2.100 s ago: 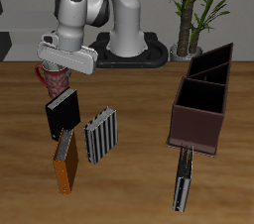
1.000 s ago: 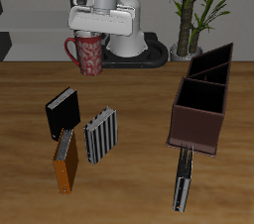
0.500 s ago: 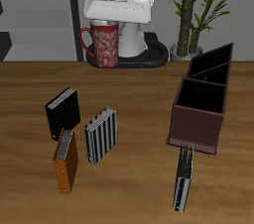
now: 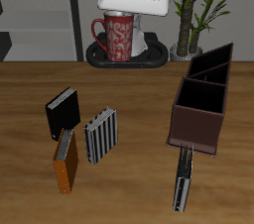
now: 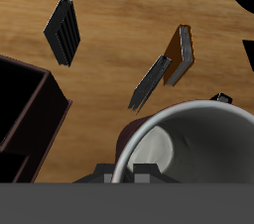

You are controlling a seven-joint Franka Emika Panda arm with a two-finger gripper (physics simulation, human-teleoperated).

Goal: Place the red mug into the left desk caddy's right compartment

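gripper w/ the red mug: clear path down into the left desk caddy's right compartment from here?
Probably yes. The gripper holds the red mug high above the table, and the left desk caddy is open-topped with nothing over it. Which section is the right compartment, I cannot tell. The books lie off to the other side.

I see a wooden table [image 4: 139, 94]. On it lie a black book [image 4: 62, 112], an orange book [image 4: 65, 159] and a grey striped book [image 4: 101, 136] close together, well apart from the brown caddy [image 4: 203, 104], with a dark flat book [image 4: 183, 179] at its front end.
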